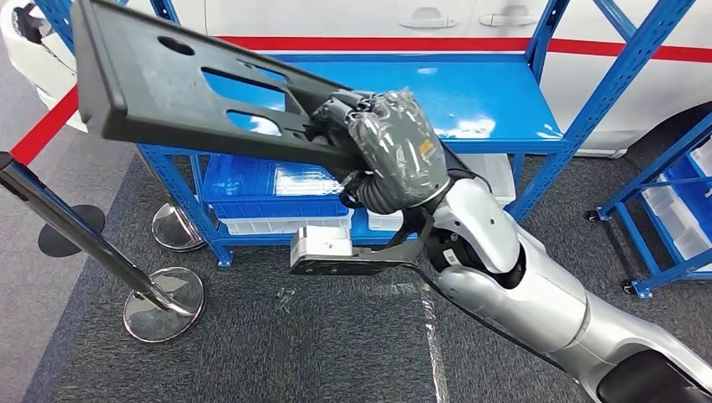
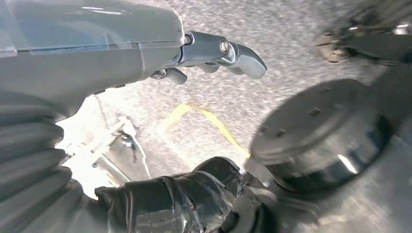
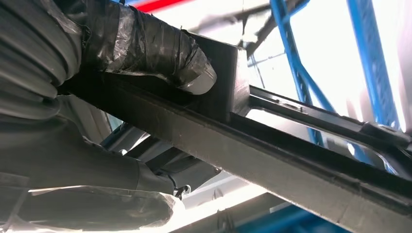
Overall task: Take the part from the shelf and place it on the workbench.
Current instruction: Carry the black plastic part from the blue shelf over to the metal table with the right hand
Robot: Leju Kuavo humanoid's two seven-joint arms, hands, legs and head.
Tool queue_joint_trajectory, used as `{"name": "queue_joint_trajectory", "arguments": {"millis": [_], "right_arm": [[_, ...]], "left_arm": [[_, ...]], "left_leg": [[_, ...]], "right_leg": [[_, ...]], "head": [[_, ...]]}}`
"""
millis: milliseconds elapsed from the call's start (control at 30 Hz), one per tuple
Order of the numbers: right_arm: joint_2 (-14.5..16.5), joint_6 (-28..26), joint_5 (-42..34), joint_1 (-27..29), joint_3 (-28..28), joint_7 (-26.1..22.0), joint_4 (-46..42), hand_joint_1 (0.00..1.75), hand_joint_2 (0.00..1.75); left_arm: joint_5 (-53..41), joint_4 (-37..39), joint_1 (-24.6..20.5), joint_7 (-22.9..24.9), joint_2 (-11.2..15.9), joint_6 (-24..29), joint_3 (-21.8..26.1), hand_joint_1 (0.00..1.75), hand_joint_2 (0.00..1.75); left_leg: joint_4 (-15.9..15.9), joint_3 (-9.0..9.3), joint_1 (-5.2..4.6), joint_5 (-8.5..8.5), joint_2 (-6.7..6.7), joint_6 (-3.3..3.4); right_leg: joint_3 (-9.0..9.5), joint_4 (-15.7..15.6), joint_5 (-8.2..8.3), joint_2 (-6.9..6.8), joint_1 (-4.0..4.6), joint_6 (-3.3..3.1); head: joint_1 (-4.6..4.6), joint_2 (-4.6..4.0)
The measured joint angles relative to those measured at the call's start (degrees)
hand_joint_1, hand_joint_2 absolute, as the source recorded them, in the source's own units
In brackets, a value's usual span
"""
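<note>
The part (image 1: pixel 193 84) is a long, flat black plastic panel with several slots. It is held up and tilted in front of the blue shelf (image 1: pixel 495 101), its far end reaching to the upper left. My right hand (image 1: pixel 395 147), wrapped in dark tape, grips the panel's near end. In the right wrist view the thumb (image 3: pixel 145 43) presses on one face of the panel (image 3: pixel 272 160) and the fingers lie under it. My left hand (image 2: pixel 121 48) hangs over grey carpet, fingers apart, holding nothing.
Blue bins (image 1: pixel 269 180) sit on the shelf's lower level. A slanted stanchion post with a chrome base (image 1: pixel 164 315) stands at the left, with another base (image 1: pixel 176 227) by the shelf leg. A second blue rack (image 1: pixel 672 210) is at the right. A white car (image 1: pixel 378 17) is behind.
</note>
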Motion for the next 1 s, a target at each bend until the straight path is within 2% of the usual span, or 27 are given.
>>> {"name": "queue_joint_trajectory", "arguments": {"millis": [33,67,133,167,200,267,300,333,367,400,433,467,500,533,567,600,633,667,700,767,800,833,867,900,933,967,1000], "right_arm": [[0.41,0.08,-0.11,-0.04,0.4,0.25,0.49,1.75,1.75],[0.74,0.16,-0.22,-0.06,0.72,0.51,0.85,1.75,1.75],[1.27,0.22,-0.39,-0.09,1.05,1.0,1.43,1.75,1.75],[1.48,0.19,-0.45,-0.1,1.14,1.07,1.74,1.75,1.75],[1.71,0.1,-0.52,-0.1,1.25,1.03,2.1,1.75,1.75],[2.12,-0.1,-0.64,-0.06,1.5,0.74,2.92,1.75,1.75],[2.33,-0.17,-0.7,-0.05,1.67,0.65,3.32,1.75,1.75],[2.54,-0.21,-0.74,-0.03,1.81,0.64,3.67,1.75,1.75],[2.75,-0.22,-0.77,-0.04,1.96,0.65,3.94,1.75,1.75],[2.94,-0.23,-0.78,-0.03,2.07,0.68,4.16,1.75,1.75],[3.07,-0.23,-0.77,0.0,2.14,0.8,4.37,1.75,1.75],[3.14,-0.22,-0.72,0.05,2.2,1.1,4.56,1.75,1.75],[3.16,-0.18,-0.58,0.11,2.24,1.76,4.76,1.75,1.75],[3.13,-0.03,-0.37,0.15,2.26,2.79,4.93,1.75,1.75],[2.81,0.33,-0.14,0.14,2.26,4.32,4.96,1.75,1.75],[2.18,0.96,-0.06,0.11,2.25,6.19,4.65,1.75,1.75],[0.84,1.93,-0.35,0.09,2.06,8.17,3.89,1.75,1.75],[-1.01,3.08,-0.93,0.1,1.69,10.01,2.75,1.75,1.75],[-3.04,4.18,-1.7,0.13,1.06,11.36,1.38,1.75,1.75],[-6.85,5.78,-2.89,0.23,-0.51,12.79,-1.0,1.75,1.75],[-8.34,6.25,-3.16,0.26,-1.19,13.1,-2.04,1.75,1.75],[-9.59,6.59,-3.27,0.31,-1.68,13.3,-2.98,1.75,1.75],[-10.72,6.84,-3.33,0.32,-2.05,13.4,-3.94,1.75,1.75],[-11.67,7.01,-3.31,0.33,-2.33,13.5,-4.87,1.75,1.75],[-12.43,7.12,-3.21,0.36,-2.5,13.63,-5.65,1.75,1.75],[-13.09,7.3,-3.12,0.41,-2.61,13.86,-6.33,1.75,1.75],[-13.65,7.52,-3.04,0.5,-2.66,14.18,-6.95,1.75,1.75]], "left_arm": [[-0.08,0.0,0.07,0.39,0.16,-0.11,-0.03,0.0,1.75],[-0.11,0.0,0.15,0.83,0.32,-0.23,-0.04,0.0,1.75],[-0.12,0.01,0.41,1.69,0.56,-0.67,-0.05,0.0,1.75],[-0.11,0.01,0.54,2.08,0.68,-1.04,-0.07,0.0,1.75],[-0.11,0.02,0.65,2.44,0.77,-1.45,-0.1,0.0,1.75],[-0.11,0.05,0.77,2.87,1.06,-2.27,-0.22,0.0,1.75],[-0.13,0.06,0.81,2.94,1.15,-2.55,-0.28,0.0,1.75],[-0.13,0.07,0.87,2.96,1.23,-2.73,-0.34,0.0,1.75],[-0.15,0.08,0.91,2.96,1.23,-2.81,-0.37,0.0,1.75],[-0.15,0.09,0.96,2.97,1.27,-2.85,-0.39,0.0,1.75],[-0.11,0.1,0.99,2.98,1.29,-2.78,-0.4,0.0,1.75],[0.05,0.13,1.02,3.01,1.32,-2.63,-0.41,0.0,1.75],[0.53,0.14,1.05,2.99,1.33,-2.3,-0.42,0.0,1.75],[1.45,0.16,1.12,2.84,1.33,-1.74,-0.4,0.0,1.75],[2.97,0.19,1.26,2.51,1.32,-0.92,-0.27,0.0,1.75],[4.99,0.21,1.41,1.98,1.23,0.21,-0.01,0.0,1.75],[7.26,0.24,1.73,1.21,1.1,1.76,0.38,0.0,1.75],[9.57,0.25,2.15,0.37,0.9,3.62,0.88,0.0,1.75],[11.43,0.25,2.54,-0.38,0.63,5.41,1.31,0.0,1.75],[13.5,0.24,3.35,-1.35,0.14,7.89,1.86,0.0,1.75],[13.84,0.24,3.61,-1.51,-0.09,8.38,1.97,0.0,1.75],[14.03,0.24,3.84,-1.61,-0.27,8.63,2.05,0.0,1.75],[14.15,0.24,3.98,-1.66,-0.43,8.8,2.18,0.0,1.75],[14.3,0.24,4.04,-1.71,-0.6,8.92,2.37,0.0,1.75],[14.5,0.24,4.06,-1.84,-0.76,8.99,2.6,0.0,1.75],[14.77,0.24,4.07,-2.07,-0.94,9.1,2.84,0.0,1.75],[15.14,0.24,4.1,-2.41,-1.13,9.25,3.05,0.0,1.75]], "left_leg": [[0.22,-1.02,-0.14,0.63,-0.06,-0.04],[0.48,-1.93,-0.26,1.2,-0.11,-0.1],[0.9,-3.15,-0.45,2.15,-0.13,-0.47],[0.94,-3.37,-0.44,2.62,-0.05,-0.75],[0.78,-3.47,-0.32,3.15,0.07,-1.1],[0.4,-3.61,-0.18,3.88,0.2,-1.78],[0.84,-4.07,-0.1,3.07,0.15,-2.13],[2.39,-4.82,-0.06,1.06,0.07,-2.48],[5.03,-5.76,0.18,-1.78,0.0,-2.83],[8.54,-6.8,0.35,-4.73,0.0,-3.2],[12.16,-7.55,0.56,-6.78,0.0,-3.56],[14.89,-7.75,0.78,-7.31,0.0,-3.87],[16.16,-7.21,0.99,-6.51,0.0,-4.17],[15.69,-5.81,1.21,-4.89,0.0,-4.47],[13.33,-3.34,1.49,-3.4,-0.02,-4.79],[9.57,-0.09,1.72,-3.33,-0.19,-5.15],[5.78,2.84,1.73,-4.02,-0.54,-5.01],[2.74,5.0,1.66,-5.05,-0.84,-4.72],[1.14,6.0,1.43,-5.98,-1.11,-4.22],[0.84,5.37,1.23,-5.41,-0.91,-2.93],[0.86,4.87,1.22,-4.85,-0.61,-2.32],[0.73,4.28,1.24,-4.19,-0.23,-1.64],[0.64,3.66,1.23,-3.48,0.14,-1.07],[0.63,2.86,1.04,-2.8,0.4,-0.65],[0.65,2.02,0.86,-2.16,0.61,-0.38],[0.68,1.2,0.65,-1.55,0.71,-0.26],[0.71,0.43,0.45,-1.0,0.6,-0.22]], "right_leg": [[1.79,-0.99,1.44,-0.01,0.16,-0.32],[4.51,-3.8,2.53,-0.03,0.39,-0.81],[10.47,-11.72,1.79,-0.35,0.95,-1.78],[12.29,-14.66,1.09,-0.49,1.2,-2.02],[13.08,-16.33,0.66,-0.61,1.42,-2.12],[12.62,-17.33,1.98,-0.59,1.34,-2.29],[12.19,-17.66,2.74,-0.63,1.16,-2.58],[11.56,-18.02,3.61,-0.67,0.88,-2.86],[10.82,-18.15,4.42,-0.71,0.74,-3.07],[9.85,-18.16,5.19,-0.67,0.66,-3.23],[8.85,-18.11,5.96,-0.63,0.59,-3.22],[7.79,-18.05,6.72,-0.59,0.51,-3.1],[6.67,-17.93,7.49,-0.58,0.38,-2.9],[5.56,-17.76,8.21,-0.53,0.19,-2.62],[4.47,-17.49,8.9,-0.44,0.0,-2.23],[3.5,-17.18,9.49,-0.35,-0.11,-1.78],[2.86,-16.92,10.03,-0.32,-0.16,-1.29],[2.54,-16.79,10.56,-0.35,-0.08,-0.8],[2.45,-16.88,11.13,-0.41,0.01,-0.36],[2.44,-17.28,12.01,-0.33,-0.02,0.4],[2.02,-16.9,11.26,-0.22,-0.13,0.67],[1.32,-15.5,9.36,-0.12,-0.22,0.86],[0.32,-12.73,6.4,-0.05,-0.29,1.0],[-0.82,-8.93,3.22,-0.04,-0.24,1.1],[-1.72,-4.84,0.79,-0.03,-0.18,1.18],[-2.09,-1.55,-0.44,-0.01,-0.12,1.22],[-1.56,-0.01,-0.37,0.01,-0.05,1.13]], "head": [[0.01,0.0],[0.01,0.0],[-0.08,0.0],[-0.02,0.0],[0.03,0.0],[0.25,0.0],[0.22,0.0],[0.1,0.0],[0.0,0.0],[-0.16,0.0],[-0.26,0.0],[-0.27,0.0],[-0.29,0.0],[-0.28,0.0],[-0.3,0.0],[-0.42,0.0],[-0.5,0.0],[-0.58,0.0],[-0.67,0.01],[-0.55,0.01],[-0.49,0.01],[-0.4,0.0],[-0.34,0.0],[-0.29,0.0],[-0.26,0.0],[-0.23,0.0],[-0.23,0.0]]}}
